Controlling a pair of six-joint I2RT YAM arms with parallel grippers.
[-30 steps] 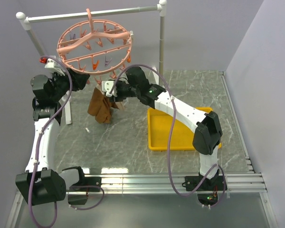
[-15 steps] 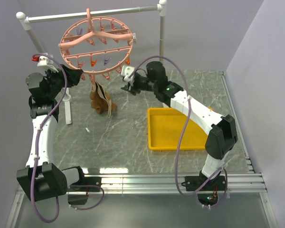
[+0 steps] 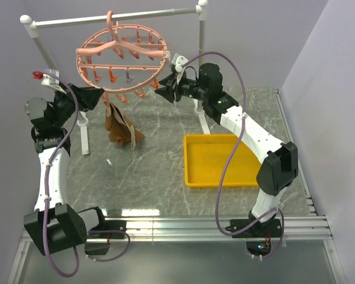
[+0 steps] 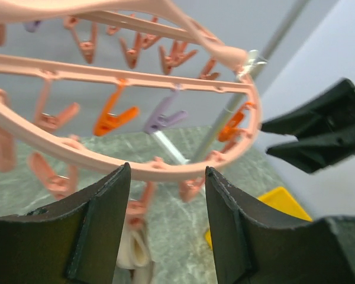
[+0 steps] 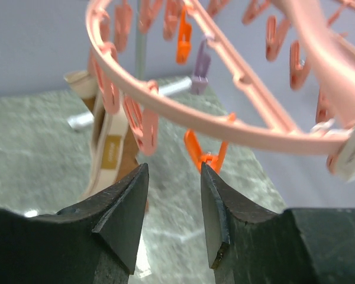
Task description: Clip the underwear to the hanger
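Note:
The salmon-pink round hanger (image 3: 121, 59) hangs by its hook from the rail. The brown underwear (image 3: 119, 127) dangles from a clip under the hanger's front left, its lower end bunched just above the table. In the right wrist view its tan waistband (image 5: 106, 148) shows. My left gripper (image 3: 97, 94) is open at the hanger's left front rim; the rim (image 4: 94, 163) crosses just beyond its fingertips (image 4: 121, 177). My right gripper (image 3: 163, 89) is open and empty at the right rim, with an orange clip (image 5: 204, 154) just past its tips. That gripper (image 4: 319, 133) also shows in the left wrist view.
A white rail (image 3: 115, 18) on two posts carries the hanger; its right post (image 3: 201, 59) stands behind my right arm. A yellow tray (image 3: 216, 160) lies on the marble table at the right. Grey walls close in the back and right sides.
My right gripper left the underwear and rose to the hanger's right rim. The underwear now hangs by itself from a clip. The left gripper barely moved.

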